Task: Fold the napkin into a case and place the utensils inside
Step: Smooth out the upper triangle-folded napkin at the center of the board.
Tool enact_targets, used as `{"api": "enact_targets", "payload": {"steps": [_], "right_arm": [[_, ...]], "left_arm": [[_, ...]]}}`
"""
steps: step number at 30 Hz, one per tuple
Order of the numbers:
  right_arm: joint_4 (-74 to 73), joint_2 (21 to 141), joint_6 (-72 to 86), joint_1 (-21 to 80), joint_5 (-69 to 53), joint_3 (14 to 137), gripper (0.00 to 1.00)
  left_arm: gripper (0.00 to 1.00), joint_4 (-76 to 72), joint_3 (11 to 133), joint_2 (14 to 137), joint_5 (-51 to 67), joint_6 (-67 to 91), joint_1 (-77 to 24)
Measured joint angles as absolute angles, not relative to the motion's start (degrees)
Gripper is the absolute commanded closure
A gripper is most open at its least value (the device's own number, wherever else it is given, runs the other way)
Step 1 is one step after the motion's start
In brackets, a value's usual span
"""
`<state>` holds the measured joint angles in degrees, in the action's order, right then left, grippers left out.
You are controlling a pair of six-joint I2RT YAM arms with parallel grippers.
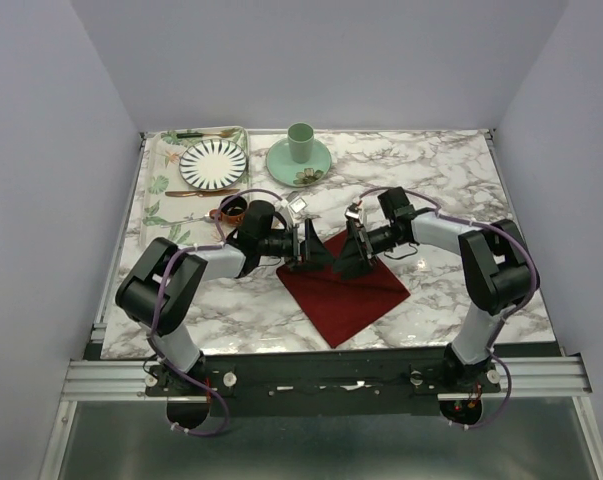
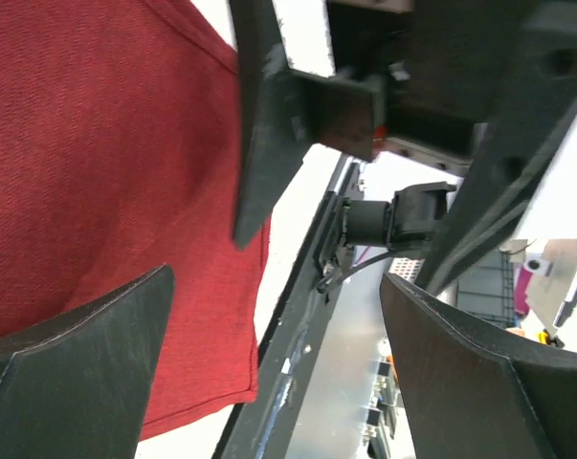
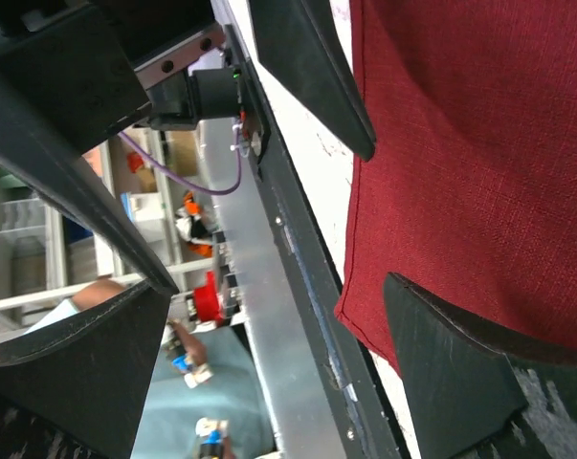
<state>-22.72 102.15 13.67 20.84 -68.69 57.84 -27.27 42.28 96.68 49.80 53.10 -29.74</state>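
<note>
The white-and-grey marbled table [image 1: 451, 190] carries the plain dark red cloth napkin [image 1: 346, 290], flat and unfolded, set like a diamond near the front edge, which I judge ready for a first fold. At far left, the pale floral tray [image 1: 159, 200] holds a black-and-white striped plate [image 1: 213, 163] and thin utensils [image 1: 191, 193]; I cannot pick out the knife or spoon. A round green saucer [image 1: 321, 165] bears a green cup [image 1: 300, 142]. The left gripper [image 1: 313, 253] and right gripper [image 1: 351, 257] face each other over the napkin's far corner — both spread wide, empty.

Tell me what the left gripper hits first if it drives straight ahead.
Probably the right gripper, facing the left gripper head-on over the napkin, though depth is hard to judge.
</note>
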Motion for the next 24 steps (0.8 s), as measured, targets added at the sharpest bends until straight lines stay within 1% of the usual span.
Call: {"api": "enact_targets", "payload": {"steps": [7, 16, 20, 24], "right_arm": [[-22.2, 104.0, 13.7, 20.9, -70.1, 57.6, 0.0], [-22.2, 109.9, 11.8, 20.1, -70.1, 57.6, 0.0], [-22.6, 113.4, 9.3, 18.0, -70.4, 57.3, 0.0], [-23.4, 114.0, 7.4, 16.0, -72.4, 57.0, 0.0]], "left_arm": [[0.01, -29.4, 42.2, 97.6, 50.2, 54.8, -29.8], [0.01, -30.3, 41.8, 103.3, 50.2, 54.1, -28.3], [0.01, -30.3, 41.8, 105.9, 50.2, 53.5, -26.9], [0.01, -30.6, 42.4, 106.9, 50.9, 53.3, -26.0]]}}
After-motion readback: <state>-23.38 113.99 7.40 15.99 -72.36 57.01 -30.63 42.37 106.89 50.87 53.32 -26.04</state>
